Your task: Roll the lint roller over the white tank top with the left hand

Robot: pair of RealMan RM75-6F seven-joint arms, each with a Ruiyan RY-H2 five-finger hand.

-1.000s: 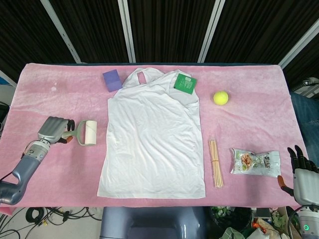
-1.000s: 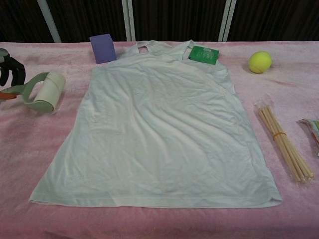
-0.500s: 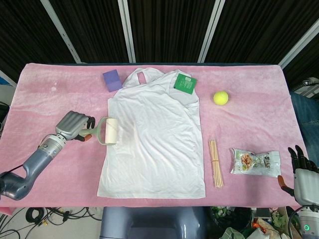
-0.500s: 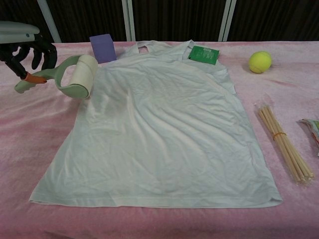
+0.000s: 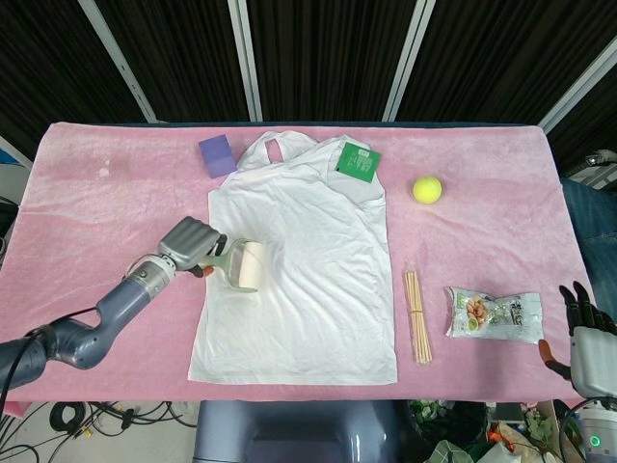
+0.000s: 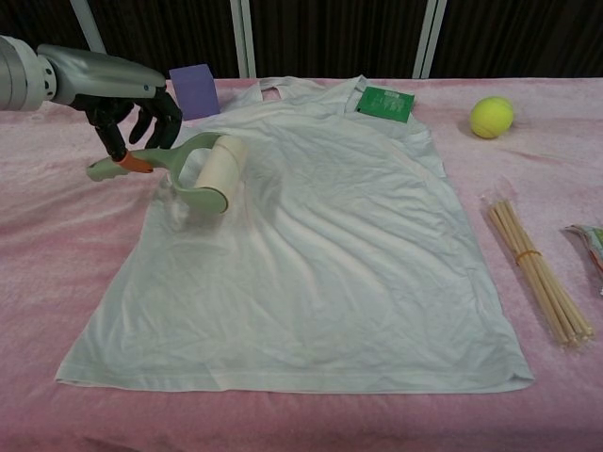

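The white tank top (image 5: 299, 270) (image 6: 311, 254) lies flat in the middle of the pink table, neck toward the far side. My left hand (image 5: 191, 245) (image 6: 132, 113) grips the green handle of the lint roller (image 5: 244, 265) (image 6: 213, 175). The roller's cream drum rests on the tank top's left side, just inside its edge. My right hand (image 5: 584, 333) sits at the near right corner of the table, holding nothing, fingers apart; the chest view does not show it.
A purple block (image 5: 217, 154) (image 6: 194, 90) stands by the top's left shoulder and a green packet (image 5: 358, 161) (image 6: 385, 103) lies on its right shoulder. A yellow tennis ball (image 5: 427, 189), a bundle of wooden sticks (image 5: 417, 315) and a snack packet (image 5: 493, 313) lie to the right.
My left hand has carried the lint roller rightward from the bare pink cloth onto the tank top's left side. The right hand has not moved.
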